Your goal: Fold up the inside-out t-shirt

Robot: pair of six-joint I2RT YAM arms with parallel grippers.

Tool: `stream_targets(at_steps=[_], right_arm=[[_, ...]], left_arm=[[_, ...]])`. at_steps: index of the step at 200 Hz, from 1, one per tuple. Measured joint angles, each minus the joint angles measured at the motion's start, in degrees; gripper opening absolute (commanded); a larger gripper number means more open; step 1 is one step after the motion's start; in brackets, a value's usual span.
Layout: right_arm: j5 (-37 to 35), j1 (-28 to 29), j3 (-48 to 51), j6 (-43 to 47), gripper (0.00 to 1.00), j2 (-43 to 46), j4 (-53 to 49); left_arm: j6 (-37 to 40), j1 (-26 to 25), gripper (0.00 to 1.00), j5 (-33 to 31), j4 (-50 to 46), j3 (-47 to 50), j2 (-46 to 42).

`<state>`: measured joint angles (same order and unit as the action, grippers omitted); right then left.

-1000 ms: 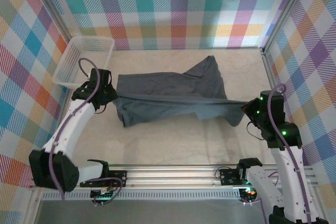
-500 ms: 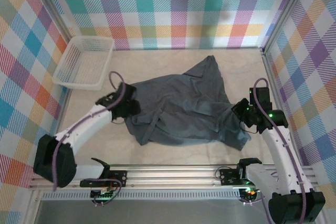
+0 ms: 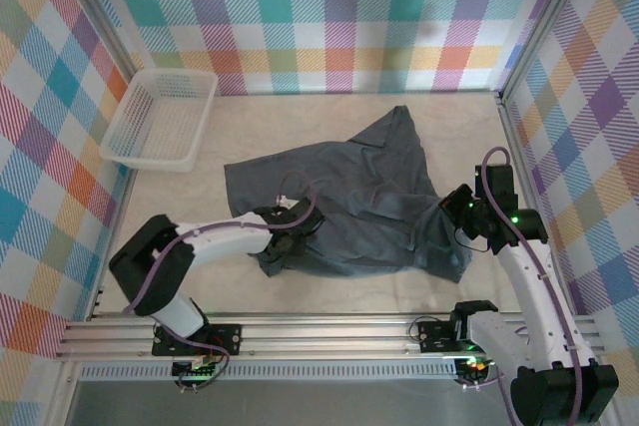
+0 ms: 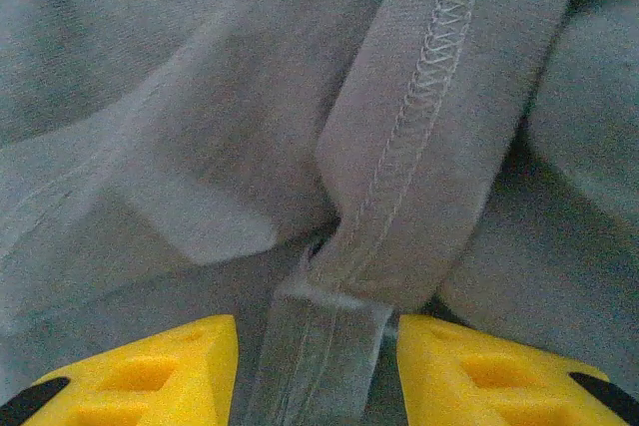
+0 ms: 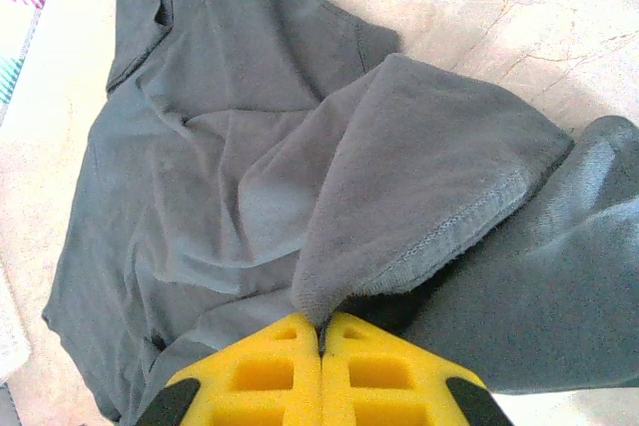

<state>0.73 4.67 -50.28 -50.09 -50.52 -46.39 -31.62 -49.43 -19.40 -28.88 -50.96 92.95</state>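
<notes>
i saw the t-shirt (image 3: 349, 197) lying crumpled mid-worktop (image 3: 300, 117). my left claw (image 4: 316, 341) stood parted, cloth lying loose between its fingers (image 4: 150, 371). my right claw (image 5: 321, 331) was pinched tight on a fold at the t-shirt's right edge.

We see a robot lab cell: checked walls (image 3: 339, 17) across the top and sides, an aluminium mounting rail (image 3: 329, 331) along the bottom.

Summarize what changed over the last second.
The left end effector swung from beside the basket to the near-centre and opened, releasing the hem. The right end effector moved inward; the inside-out t-shirt went from taut to slack. Right grip stayed shut; basket unmoved.
</notes>
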Motion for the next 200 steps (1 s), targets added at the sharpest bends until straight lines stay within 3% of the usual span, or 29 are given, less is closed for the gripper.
stream_targets(at_steps=[66, 130, 164, 200], right_arm=[[0.0, 0.0, 0.0, 0.0, 0.00, 0.0, 0.0], [0.0, 0.0, 0.0, 0.0, 0.00, 0.2, 0.0], [0.0, 0.0, 0.0, 0.0, 0.00, 0.2, 0.0], [0.0, 0.0, 0.0, 0.0, 0.00, 0.2, 0.0]], left_arm=[[1.5, 0.0, 0.51, -1.6, 3.8, -2.8, 4.4], [1.1, 0.0, 0.37, -3.3, 3.6, -3.6, 5.7], [0.7, 0.1, 0.29, -3.8, 2.4, -1.6, 1.0], [-0.7, 1.2, 0.14, -3.5, 2.1, 0.5, -3.1]])
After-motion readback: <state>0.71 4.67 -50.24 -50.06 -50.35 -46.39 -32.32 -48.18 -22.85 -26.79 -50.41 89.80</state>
